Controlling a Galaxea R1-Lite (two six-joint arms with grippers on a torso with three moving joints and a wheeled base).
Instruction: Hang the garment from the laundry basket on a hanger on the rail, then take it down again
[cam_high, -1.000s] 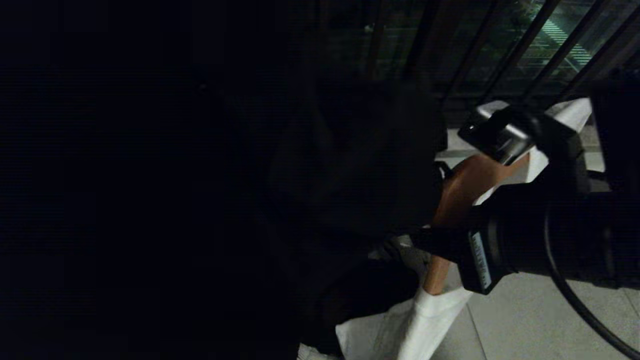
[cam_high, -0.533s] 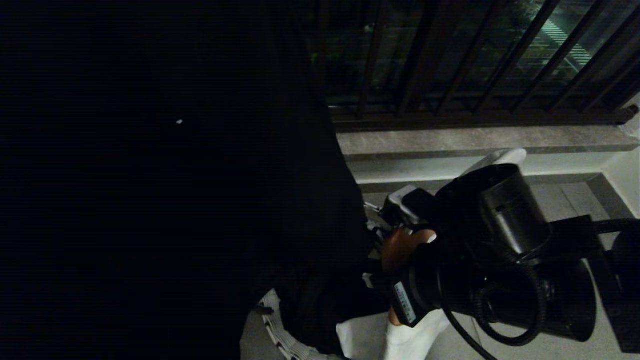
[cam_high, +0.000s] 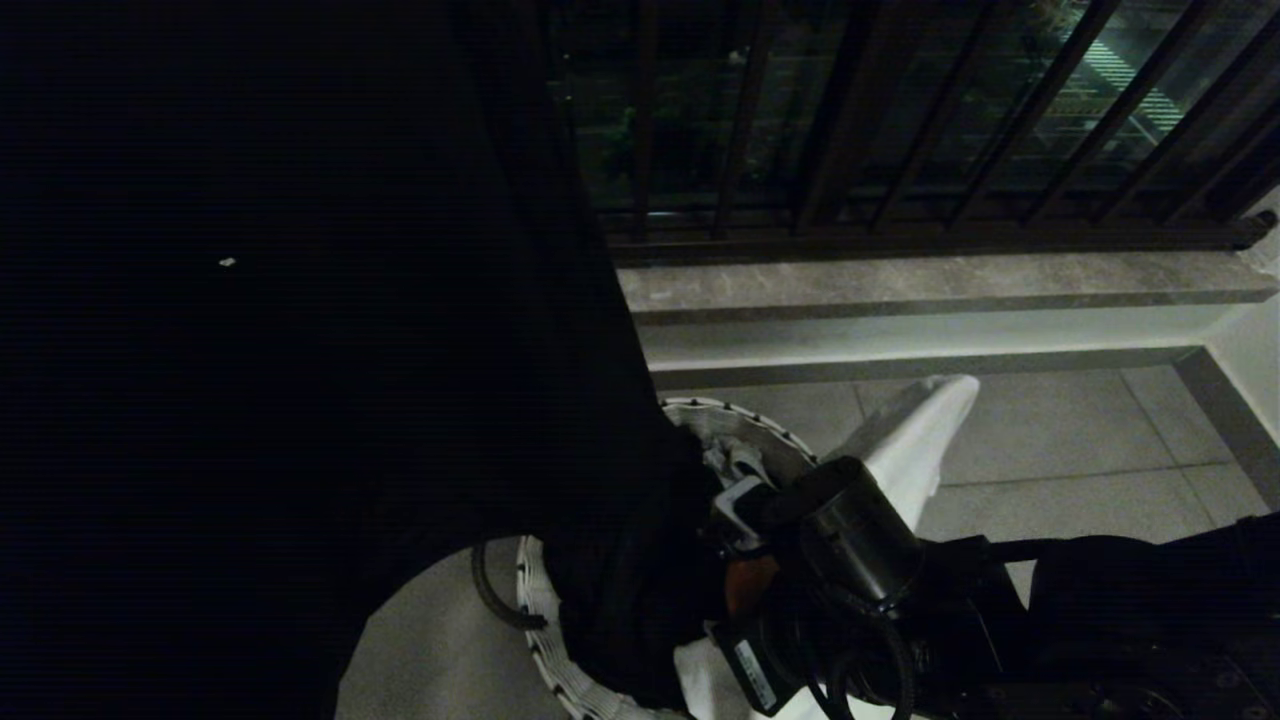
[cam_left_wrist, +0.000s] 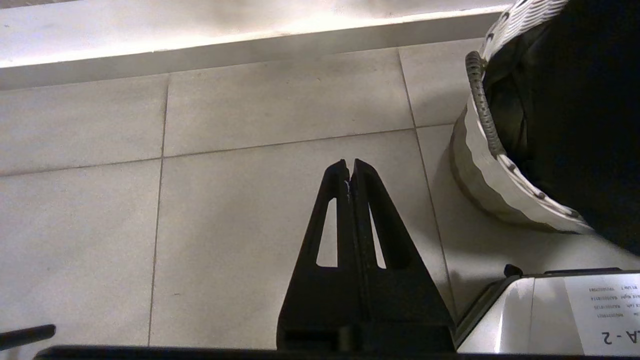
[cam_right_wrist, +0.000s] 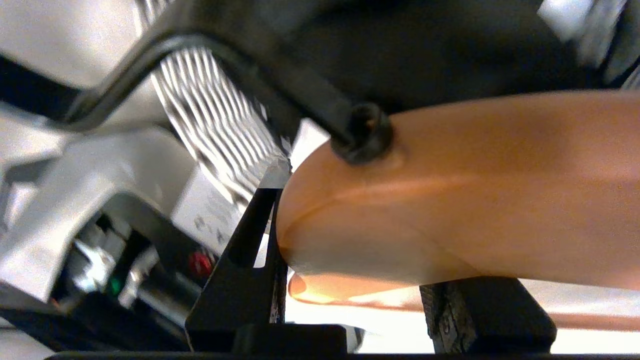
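I have the right pincer (cam_right_wrist: 350, 280) clamped across the thick wooden hanger (cam_right_wrist: 475, 200), one finger on each side of the wood just below where the dark metal hook (cam_right_wrist: 280, 85) screws in; gripping near the hook is, I judge, what lets me carry the whole load balanced. In the head view that pincer sits low and right of centre, just over the laundry basket (cam_high: 540, 620), with a sliver of the orange-brown wood showing at it. The dark garment (cam_high: 400, 350) fills the whole left half of that frame and its lower part hangs in front of the white patterned rim, so I read this as the take-down end of the task, though I can't confirm it. White cloth (cam_high: 915, 440) sticks out past the arm toward the floor tiles (cam_high: 1080, 430). The rail is in no view. Open room lies right of the basket on the tiles; the low ledge (cam_high: 900, 285) and window bars (cam_high: 850, 120) close off the top of the frame. Left pincer (cam_left_wrist: 350, 172) is clenched empty, hanging over bare floor just beside the basket wall.
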